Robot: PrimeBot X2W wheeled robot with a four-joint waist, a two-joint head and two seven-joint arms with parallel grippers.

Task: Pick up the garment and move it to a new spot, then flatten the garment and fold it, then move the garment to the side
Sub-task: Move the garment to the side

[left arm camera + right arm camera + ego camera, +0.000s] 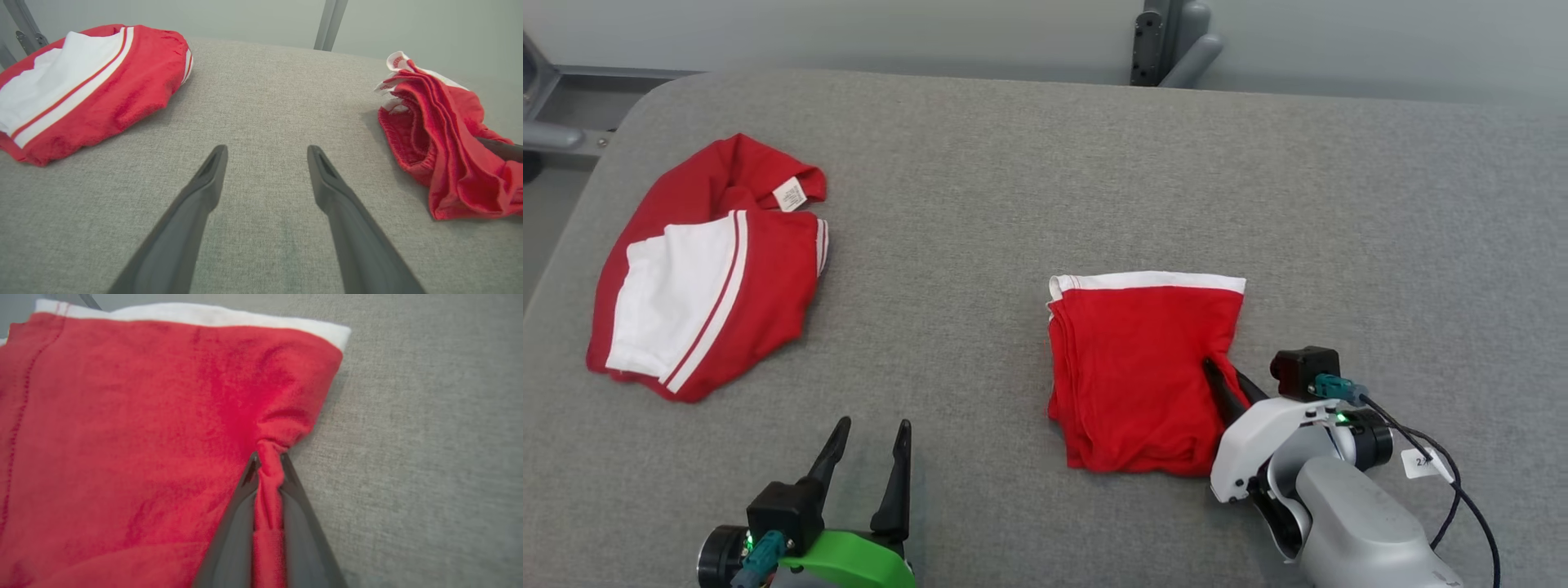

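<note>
Folded red garment [1139, 367] lies right of centre on grey desk [1094, 163], white band along far edge. Right hand [1225, 371] clamped on pinch of cloth at its right edge, fabric bunched between fingers [241, 506]. Left hand [874, 425] near left, fingers apart, over bare desk. Second red-and-white garment [707, 269] far left, well apart.

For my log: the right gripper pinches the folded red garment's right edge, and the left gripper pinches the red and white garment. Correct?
No. The left gripper pinches nothing: the left wrist view shows its fingers apart over bare table, clear of the red and white garment. The right gripper does pinch the right edge of the folded red garment.
</note>
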